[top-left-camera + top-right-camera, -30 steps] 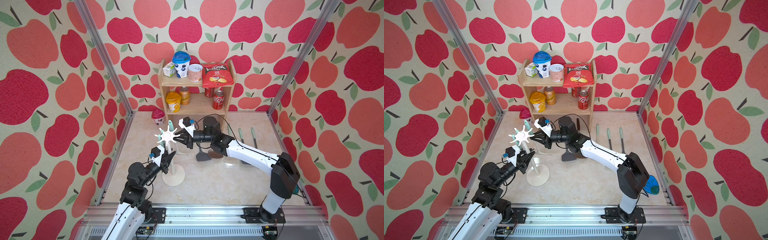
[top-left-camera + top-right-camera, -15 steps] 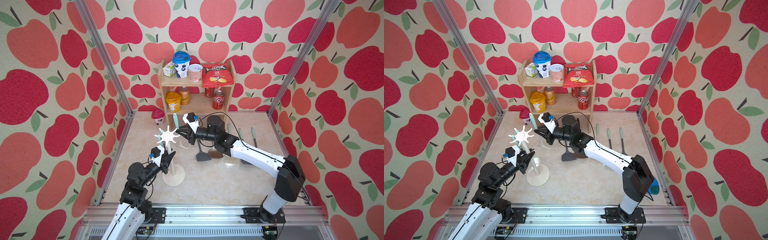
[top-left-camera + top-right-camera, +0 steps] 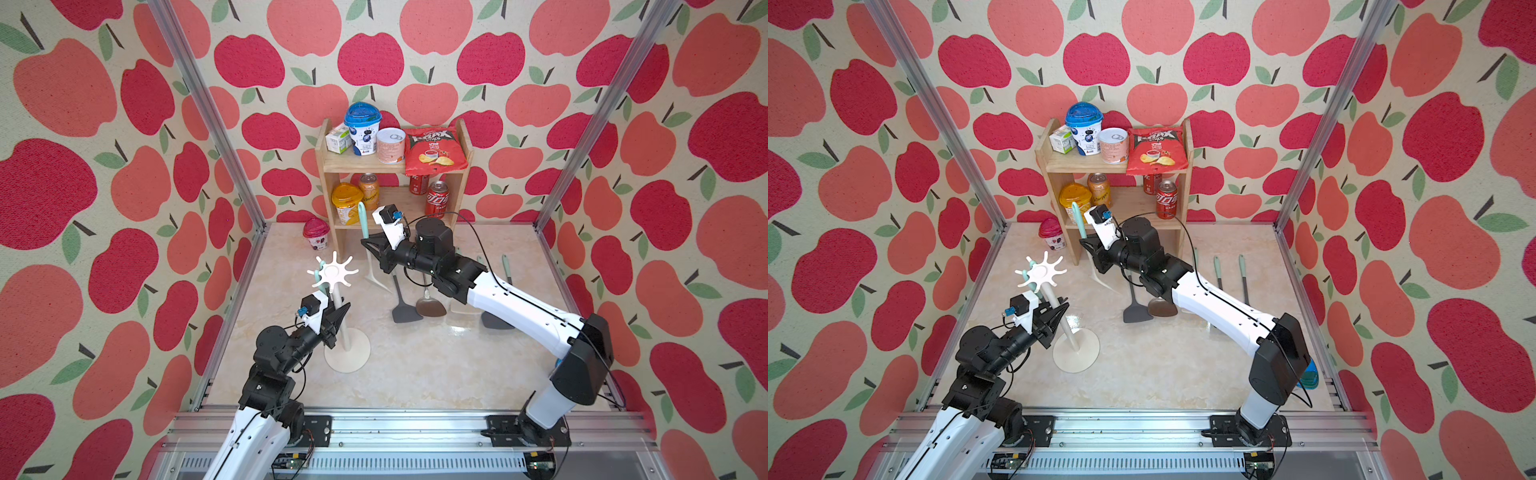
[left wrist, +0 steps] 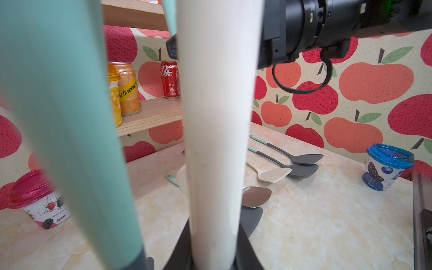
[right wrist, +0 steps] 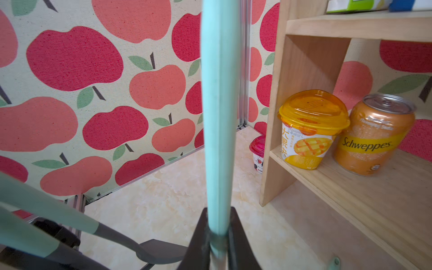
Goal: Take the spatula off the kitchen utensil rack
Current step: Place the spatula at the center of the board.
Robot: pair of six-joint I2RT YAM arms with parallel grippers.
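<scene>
The kitchen utensil rack stands at the front left, a white star crown (image 3: pixel 332 272) on a thin pole over a round base (image 3: pixel 347 351). My left gripper (image 3: pixel 338 309) (image 4: pixel 214 225) is shut on the pole (image 4: pixel 215 140). The spatula has a teal handle (image 3: pixel 363 220) (image 3: pixel 1076 220) and a cream blade (image 3: pixel 376 278). It hangs upright in my right gripper (image 3: pixel 368 245) (image 5: pixel 218 210), clear of the crown and in front of the wooden shelf. The jaws pinch the handle (image 5: pixel 219 117). Another teal-handled utensil (image 4: pixel 70 140) still hangs on the crown's left side.
The wooden two-tier shelf (image 3: pixel 390 199) with cans, cups and a chip bag stands against the back wall. A pink-lidded cup (image 3: pixel 316 235) sits to its left. Several utensils lie mid-table, among them a dark turner (image 3: pixel 405 309) and a brown spoon (image 3: pixel 430 307). A blue-lidded cup (image 4: pixel 388 167) stands at the front right.
My right gripper has carried the spatula away from the rack's crown, up and toward the shelf. The left gripper has stayed on the pole.
</scene>
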